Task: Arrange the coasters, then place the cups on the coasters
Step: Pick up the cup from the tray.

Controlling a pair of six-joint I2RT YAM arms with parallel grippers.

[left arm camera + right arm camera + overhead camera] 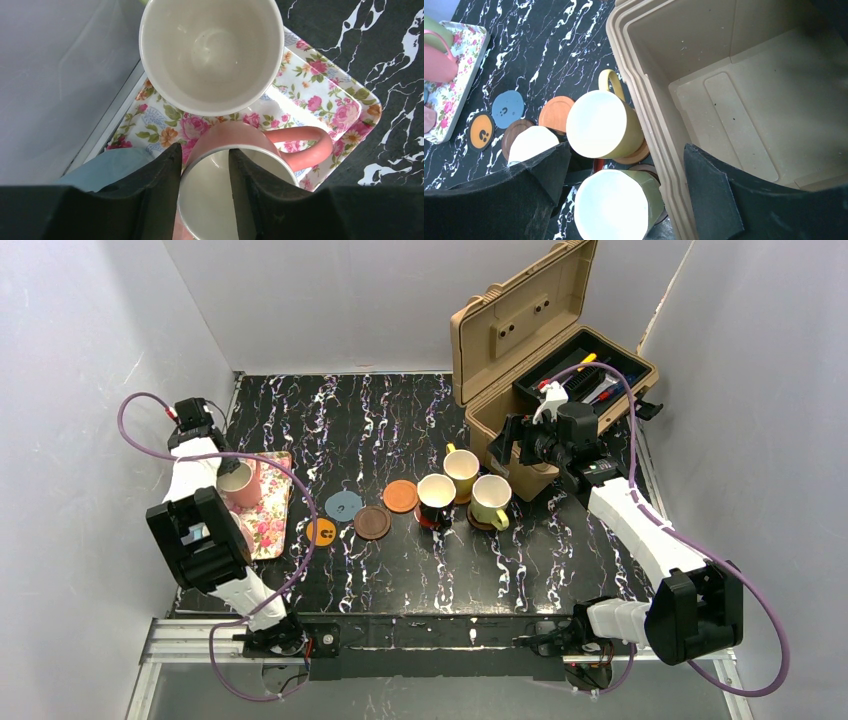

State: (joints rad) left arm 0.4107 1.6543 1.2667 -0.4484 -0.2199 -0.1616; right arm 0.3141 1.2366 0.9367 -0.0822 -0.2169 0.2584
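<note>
In the left wrist view my left gripper (204, 155) straddles the rim of a pink cup (240, 137) on the floral tray (325, 100). One finger is outside the wall and the other inside, with a gap still showing. A cream-inside cup (211, 50) and a pale blue cup (107, 167) stand beside it. On the table the black cup (436, 498), yellow cup (461, 470) and lime cup (491, 500) sit on coasters. Grey-blue (343, 505), orange-brown (401, 496), dark brown (372, 522) and orange marked (321, 532) coasters are bare. My right gripper (520, 445) hangs open at the toolbox's rim.
An open tan toolbox (540, 360) with tools stands at the back right. Its near wall (659, 130) runs between my right fingers, close to the yellow cup (599, 125). The tray (270, 525) lies along the left table edge by the wall.
</note>
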